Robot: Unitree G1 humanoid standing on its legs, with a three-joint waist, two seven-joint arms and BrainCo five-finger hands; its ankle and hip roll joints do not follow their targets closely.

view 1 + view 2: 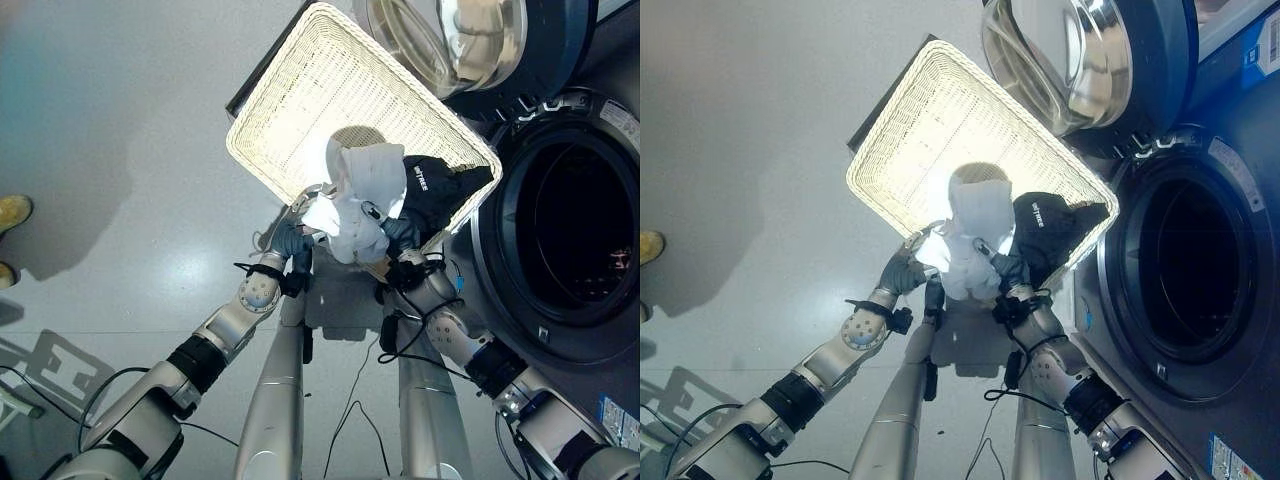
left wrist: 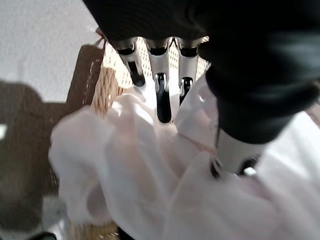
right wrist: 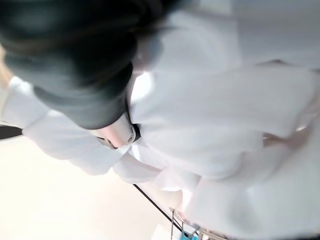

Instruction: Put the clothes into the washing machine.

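Far left, at the view's edge, we note a person's yellow shoe (image 1: 14, 211) on the grey floor (image 1: 120, 150). Our left hand (image 1: 291, 238) sits at the near rim of the white wicker basket (image 1: 300, 90), fingers (image 2: 162, 97) fairly straight and lying on the white garment (image 1: 362, 200); the thumb presses into the cloth, so we count it as a pinch on the fabric. The white garment is bunched up between both hands, raised over the basket's near edge. Our right hand (image 1: 400, 236) meets the garment from the other side; its fingers are buried in cloth, so we cannot tell its grasp. A black garment (image 1: 435, 190) lies in the basket's right corner, just beside the white one. Further right, the washing machine (image 1: 560, 240) stands with its door (image 1: 470, 40) swung open.
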